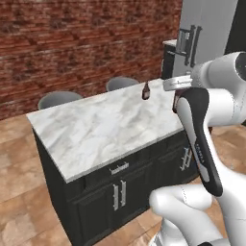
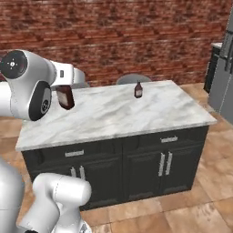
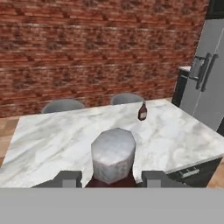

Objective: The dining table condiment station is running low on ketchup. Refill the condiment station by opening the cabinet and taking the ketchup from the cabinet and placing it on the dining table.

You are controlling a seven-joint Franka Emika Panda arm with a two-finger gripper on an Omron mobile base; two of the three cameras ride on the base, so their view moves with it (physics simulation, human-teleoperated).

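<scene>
The gripper (image 3: pixel 112 179) holds a dark red bottle with a grey faceted cap (image 3: pixel 113 154) between its fingertips (image 3: pixel 68 178), seemingly the ketchup. Beyond it a small brown bottle (image 3: pixel 142 111) stands upright near the far edge of the dining table (image 3: pixel 52 140), two grey chairs (image 3: pixel 63 105) behind.

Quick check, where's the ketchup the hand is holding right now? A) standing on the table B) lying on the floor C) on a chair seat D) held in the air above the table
D: the hand grips the ketchup near its cap, carried above the table, not touching it.
</scene>
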